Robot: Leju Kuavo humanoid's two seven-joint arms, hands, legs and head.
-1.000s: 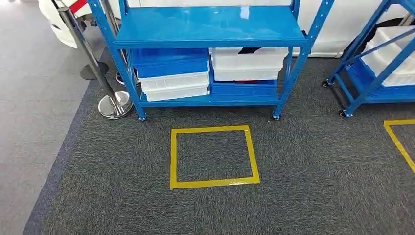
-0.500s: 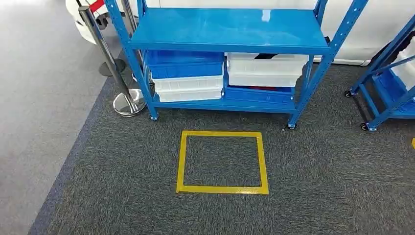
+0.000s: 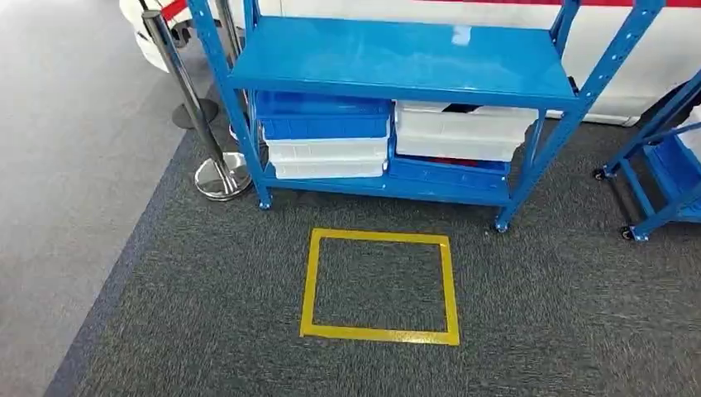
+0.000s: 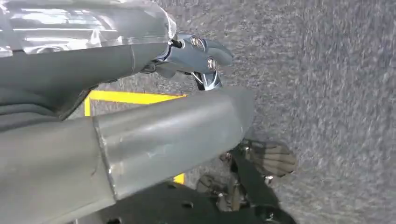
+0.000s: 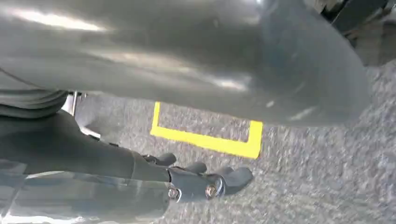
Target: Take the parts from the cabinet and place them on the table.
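Parts are sitting out of sight, presumably inside the bins on the bottom shelf of the blue cabinet [image 3: 397, 62], and nothing is being carried yet. Going from left to right in the head view, a chrome stanchion [image 3: 216, 169] is standing on the carpet edge just beside the cabinet's left leg; next a blue bin [image 3: 322, 116] is resting on a white bin [image 3: 327, 157], then a white bin stack [image 3: 463, 132] is lying over a lower blue bin [image 3: 446, 169], with something dark peeking above it that is too small to identify. A yellow floor square [image 3: 380, 285] is marking the carpet in front of the cabinet, and a second blue rack [image 3: 661, 174] is showing at the right edge. The left robot hand [image 4: 198, 53] is hanging beside the body, grasping nothing, though whether its fingers are released or clenched I cannot tell; the right robot hand [image 5: 201, 179] is hanging likewise, fingers loosely apart and holding nothing. The bins are looking like stiff, smooth plastic, probably light when unloaded but awkwardly wide, so taking hold at the rims on opposite sides is seeming wisest. No bench is appearing in any view.
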